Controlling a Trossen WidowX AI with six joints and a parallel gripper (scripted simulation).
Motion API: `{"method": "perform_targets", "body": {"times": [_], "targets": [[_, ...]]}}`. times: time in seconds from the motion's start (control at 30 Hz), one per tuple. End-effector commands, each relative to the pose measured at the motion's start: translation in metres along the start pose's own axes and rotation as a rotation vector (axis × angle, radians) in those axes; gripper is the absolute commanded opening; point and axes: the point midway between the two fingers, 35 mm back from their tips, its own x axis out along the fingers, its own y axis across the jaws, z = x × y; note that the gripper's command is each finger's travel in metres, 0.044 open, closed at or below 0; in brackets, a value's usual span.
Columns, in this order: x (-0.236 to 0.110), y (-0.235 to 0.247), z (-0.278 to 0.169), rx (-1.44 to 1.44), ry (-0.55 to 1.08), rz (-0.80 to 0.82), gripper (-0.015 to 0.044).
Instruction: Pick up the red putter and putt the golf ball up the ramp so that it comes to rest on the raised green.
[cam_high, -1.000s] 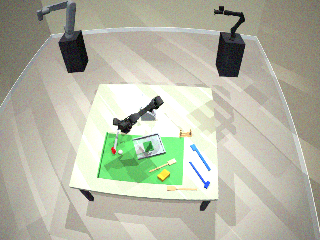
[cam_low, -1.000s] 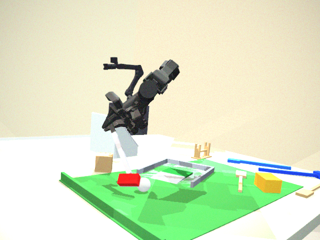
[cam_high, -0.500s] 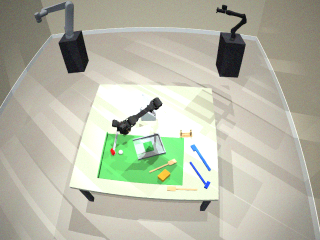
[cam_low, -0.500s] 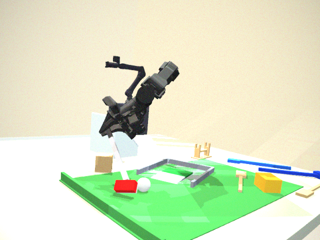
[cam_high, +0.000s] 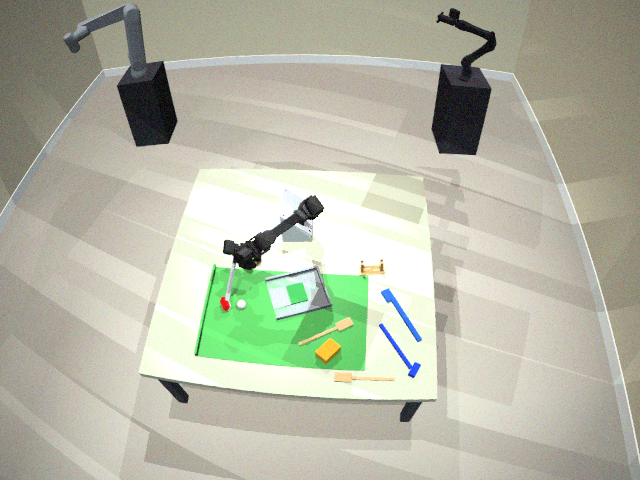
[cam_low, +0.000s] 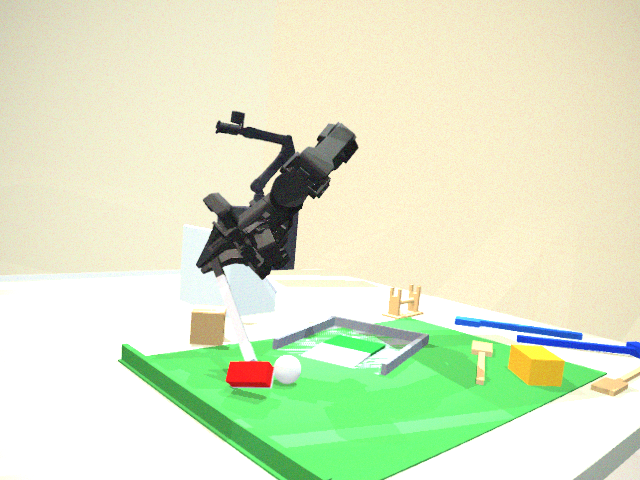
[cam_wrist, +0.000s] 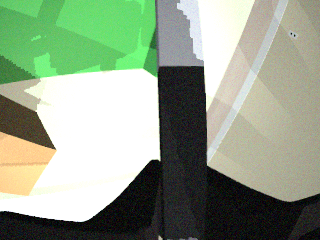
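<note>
My gripper (cam_high: 234, 261) (cam_low: 216, 268) (cam_wrist: 171, 167) is shut on the dark grip of the red putter (cam_high: 224, 303) (cam_low: 249, 374) (cam_wrist: 181, 32). Its pale shaft slants down to the red head, which hangs just above the mat, as its shadow beneath shows in the exterior view. The white golf ball (cam_high: 241, 304) (cam_low: 287, 369) sits on the mat just right of the head, with a small gap in the top view. Further right is the pale ramp (cam_high: 279, 300) (cam_low: 330, 355) with grey walls and the raised green (cam_high: 296, 292) (cam_low: 354, 344). The wrist view shows neither head nor ball.
A green rail (cam_high: 205, 310) (cam_low: 196, 408) edges the mat's left side. A tan block (cam_low: 207, 327) (cam_wrist: 20, 167) stands near the gripper. A yellow block (cam_high: 328, 350) (cam_low: 537, 366) and a wooden mallet (cam_high: 344, 324) (cam_low: 482, 348) lie right of the ball. A wooden rack (cam_high: 372, 270) and blue clubs are farther right.
</note>
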Motion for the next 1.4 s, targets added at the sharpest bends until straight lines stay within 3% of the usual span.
{"method": "perform_targets", "body": {"times": [0.0, 0.7, 1.1, 1.37], "targets": [[0.005, -0.011, 0.005, 0.006, -0.006, -0.007, 0.0000], [0.017, -0.026, 0.012, 0.011, -0.012, -0.003, 0.0000], [-0.070, 0.085, -0.029, 0.009, -0.010, -0.002, 0.0000], [-0.080, 0.110, -0.043, 0.009, -0.008, -0.002, 0.0000]]}}
